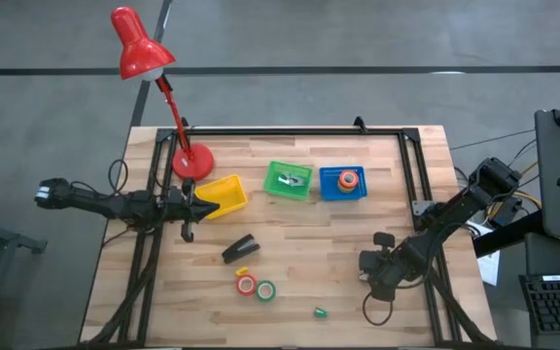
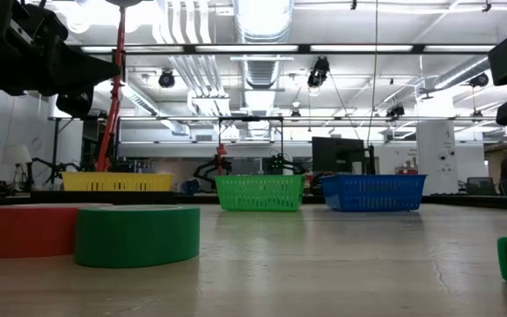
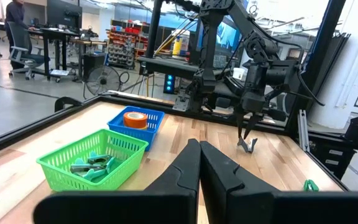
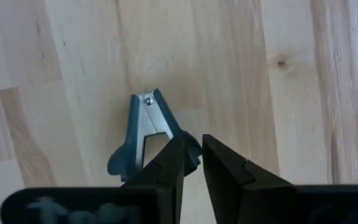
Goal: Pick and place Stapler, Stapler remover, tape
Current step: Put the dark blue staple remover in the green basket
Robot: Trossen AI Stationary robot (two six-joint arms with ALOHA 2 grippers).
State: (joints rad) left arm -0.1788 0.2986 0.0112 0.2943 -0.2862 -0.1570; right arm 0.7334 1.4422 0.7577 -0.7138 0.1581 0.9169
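The black stapler [image 1: 240, 249] lies flat on the wooden table near its middle. Close by lie a red tape roll [image 1: 246, 283] and a green tape roll [image 1: 265, 290], which the low view shows as the red roll [image 2: 33, 231] and the green roll [image 2: 136, 235]. An orange roll [image 1: 346, 179] sits in the blue basket [image 1: 342, 192]. My right gripper [image 1: 382, 245] hangs over the table's right part, nearly shut above a blue-grey stapler remover [image 4: 143, 134]. My left gripper [image 3: 199, 168] is shut and holds nothing, beside the yellow basket [image 1: 224, 194]. My right gripper has its two fingertips over one of the stapler remover's blue-grey handle wings [image 4: 192, 151], coming from above and pointing down. The remover [image 3: 247, 146] lies below the fingers, on the table.
The green basket [image 1: 289, 181] holds more stapler removers [image 3: 95, 165]. A red desk lamp [image 1: 144, 53] stands with its base [image 1: 193, 161] at the table's far left. A tiny green lump [image 1: 320, 312] lies near the near edge. Black rails [image 1: 290, 134] frame the table.
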